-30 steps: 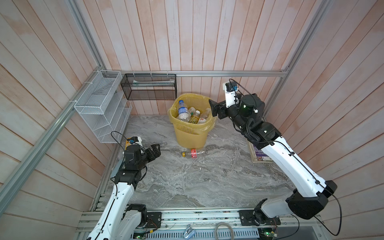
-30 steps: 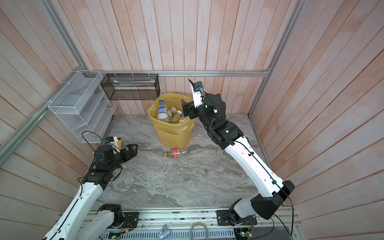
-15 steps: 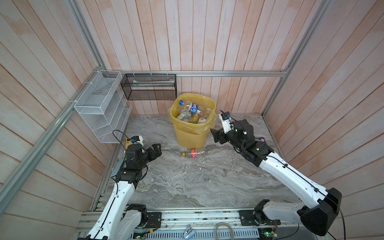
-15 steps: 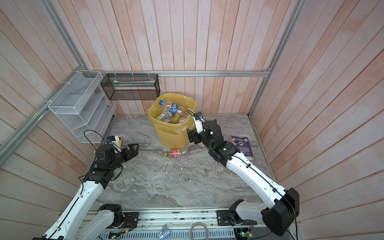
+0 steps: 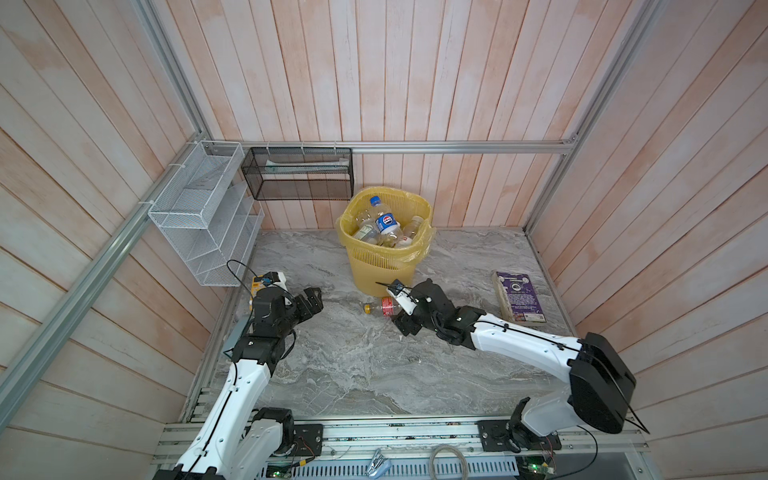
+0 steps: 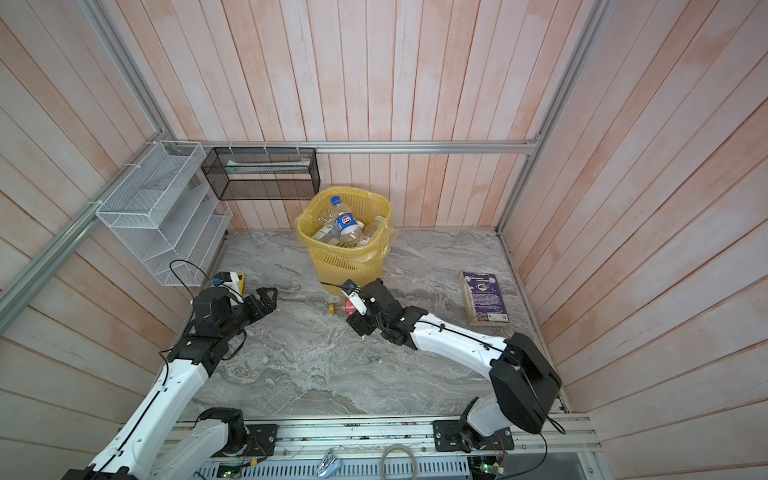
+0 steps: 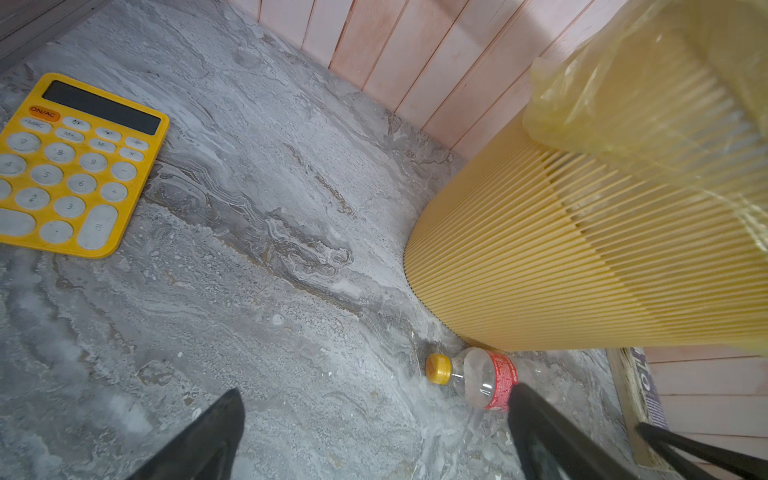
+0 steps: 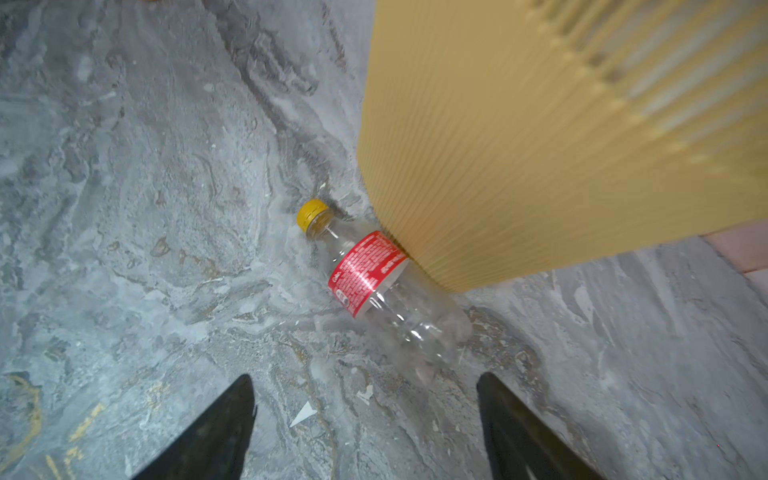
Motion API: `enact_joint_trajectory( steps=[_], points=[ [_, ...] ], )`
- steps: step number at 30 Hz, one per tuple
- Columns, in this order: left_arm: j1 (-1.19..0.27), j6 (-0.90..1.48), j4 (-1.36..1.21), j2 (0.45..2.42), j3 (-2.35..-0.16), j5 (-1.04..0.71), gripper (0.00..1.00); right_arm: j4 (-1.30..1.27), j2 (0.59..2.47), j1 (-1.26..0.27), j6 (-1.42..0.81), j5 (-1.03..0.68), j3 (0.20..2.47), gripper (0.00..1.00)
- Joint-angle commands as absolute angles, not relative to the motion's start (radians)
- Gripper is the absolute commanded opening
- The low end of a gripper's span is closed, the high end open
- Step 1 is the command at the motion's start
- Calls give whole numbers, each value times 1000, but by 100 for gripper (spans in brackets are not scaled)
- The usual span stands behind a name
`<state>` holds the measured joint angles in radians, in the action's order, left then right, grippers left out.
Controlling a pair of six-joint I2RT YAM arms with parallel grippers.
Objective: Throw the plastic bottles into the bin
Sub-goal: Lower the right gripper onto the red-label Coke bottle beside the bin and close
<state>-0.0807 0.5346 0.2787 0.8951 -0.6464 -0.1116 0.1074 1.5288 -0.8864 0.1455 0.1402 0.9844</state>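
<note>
A: How is the right pincer (image 8: 365, 380)?
B: Low over the table (image 5: 353, 374), jaws spread wide, nothing in them. In its wrist view both dark fingertips show, with bare table between.
A: And the bottle (image 8: 374, 282)?
B: Just ahead of that pincer, lying on its side on the table: clear, red label, yellow cap. Its base end is nearest the fingertips and apart from them. The cap points away, across toward the left pincer (image 5: 312, 300).
A: Where is the bin (image 5: 382, 266) from there?
B: Straight beyond the bottle. The bottle lies along the bin's foot, hard against it. Whether they truly touch I cannot tell.
A: Anything in the bin?
B: Several bottles (image 5: 384, 226), heaped close to the rim, higher than the right pincer and beyond it. The topmost has a blue cap and a blue label.
A: The left pincer?
B: Jaws just as wide, and empty. It points toward the bottle and the bin, well apart from both.
A: What else lies about?
B: A yellow calculator (image 7: 70, 166), flat on the table near the left pincer, on its wall side. In both top views that arm's wrist hides part of it. A purple book (image 5: 519, 297) lies flat behind the right pincer, out past its arm on the wall side, well apart from the bottle.
</note>
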Motion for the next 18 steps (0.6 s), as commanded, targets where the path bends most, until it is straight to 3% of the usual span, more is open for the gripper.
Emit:
enact_joint_trajectory(
  steps=[1, 18],
  points=[
    [-82, 522, 295, 867, -644, -78, 100, 114, 1603, -906, 220, 159, 1056, 84],
    [-73, 498, 323, 854, -630, -67, 100, 292, 1958, -893, 299, 348, 1332, 84]
  ],
)
